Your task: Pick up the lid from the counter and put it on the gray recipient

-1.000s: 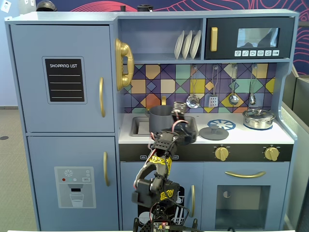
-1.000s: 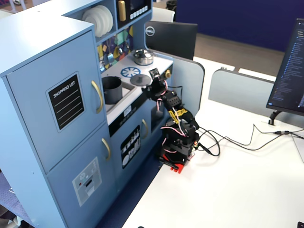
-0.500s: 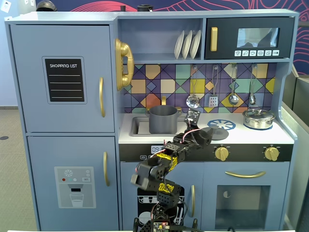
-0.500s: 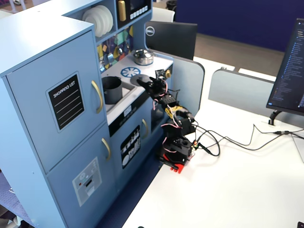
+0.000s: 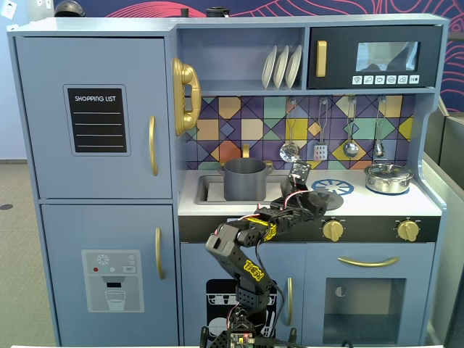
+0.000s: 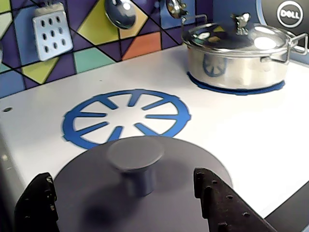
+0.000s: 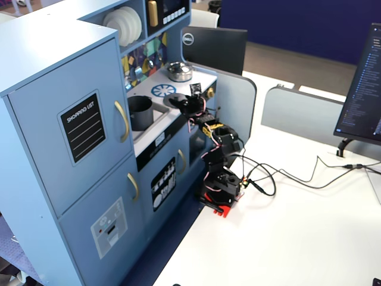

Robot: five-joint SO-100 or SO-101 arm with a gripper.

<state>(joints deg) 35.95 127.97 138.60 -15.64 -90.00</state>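
Black plastic jointed arm (image 5: 243, 250), yellow labels on its segments, red and white wires along the upper links, red base bracket (image 7: 215, 205). Black two-finger pincer (image 6: 130, 203), rough matte fingers with small screw holes.

We read "SHOPPING LIST" on the black chalkboard panel (image 5: 96, 121) of the upper cabinet door. In the wrist view, a round "DELL" logo (image 6: 289, 13) sits on the dark monitor back.

The jaws stand open on either side of the lid (image 6: 140, 193), its knob (image 6: 135, 162) between them.
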